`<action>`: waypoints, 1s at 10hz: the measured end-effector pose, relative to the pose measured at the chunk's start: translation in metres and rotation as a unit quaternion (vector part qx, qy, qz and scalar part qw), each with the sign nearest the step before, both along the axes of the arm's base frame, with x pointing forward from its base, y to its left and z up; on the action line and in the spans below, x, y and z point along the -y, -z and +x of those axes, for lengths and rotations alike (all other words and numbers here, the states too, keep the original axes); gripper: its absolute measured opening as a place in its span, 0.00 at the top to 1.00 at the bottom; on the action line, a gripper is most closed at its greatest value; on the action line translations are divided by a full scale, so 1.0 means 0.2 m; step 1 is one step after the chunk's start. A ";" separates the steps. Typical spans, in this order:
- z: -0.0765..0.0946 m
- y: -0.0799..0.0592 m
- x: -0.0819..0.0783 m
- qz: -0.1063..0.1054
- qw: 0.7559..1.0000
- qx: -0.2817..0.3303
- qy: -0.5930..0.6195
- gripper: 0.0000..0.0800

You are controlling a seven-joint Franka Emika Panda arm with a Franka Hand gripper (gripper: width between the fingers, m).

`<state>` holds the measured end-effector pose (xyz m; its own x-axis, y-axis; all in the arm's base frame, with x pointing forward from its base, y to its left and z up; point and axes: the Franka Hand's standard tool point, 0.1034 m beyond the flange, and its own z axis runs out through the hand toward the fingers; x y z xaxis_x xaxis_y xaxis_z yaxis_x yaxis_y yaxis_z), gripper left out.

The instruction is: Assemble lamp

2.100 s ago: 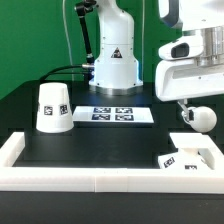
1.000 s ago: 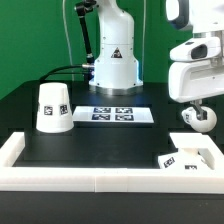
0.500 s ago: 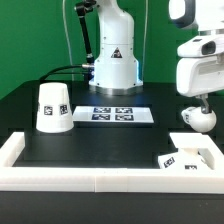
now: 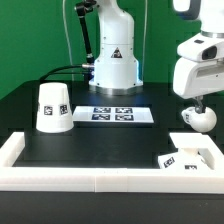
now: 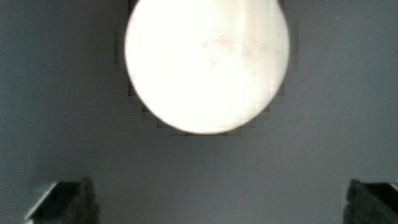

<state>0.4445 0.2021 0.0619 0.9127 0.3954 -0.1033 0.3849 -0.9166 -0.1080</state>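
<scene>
The small round white bulb (image 4: 201, 118) is at the exterior view's right, just behind the flat square base (image 4: 193, 153), which lies at the right front with its tags showing. My gripper (image 4: 195, 104) hangs near the bulb, off to one side of it. In the wrist view the bulb (image 5: 206, 62) is a large white oval, and my gripper (image 5: 217, 205) has its dark fingertips far apart at the frame's corners, open and not touching the bulb. The cone-shaped shade (image 4: 52, 108) stands upright at the left, well away from the gripper.
The marker board (image 4: 118, 114) lies flat in the middle, in front of the robot's white pedestal (image 4: 114, 62). A low white wall (image 4: 100, 180) runs along the front of the black table and turns back at the left corner.
The gripper has shifted towards the exterior view's right. The bulb has stayed almost in place. The shade and the base have not moved.
</scene>
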 end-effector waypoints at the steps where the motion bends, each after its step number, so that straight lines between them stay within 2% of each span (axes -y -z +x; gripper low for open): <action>1: -0.04 0.03 0.00 -0.007 1.000 -0.017 0.002 0.13; 2: -0.08 0.03 0.02 -0.028 0.998 -0.056 -0.012 0.13; 5: -0.08 0.00 0.10 -0.064 0.989 -0.132 -0.011 0.13; 6: -0.09 -0.01 0.10 -0.077 0.983 -0.167 -0.007 0.13; 9: -0.11 0.01 0.10 -0.102 0.961 -0.258 -0.013 0.13; 10: -0.14 0.01 0.10 -0.119 0.947 -0.299 -0.012 0.13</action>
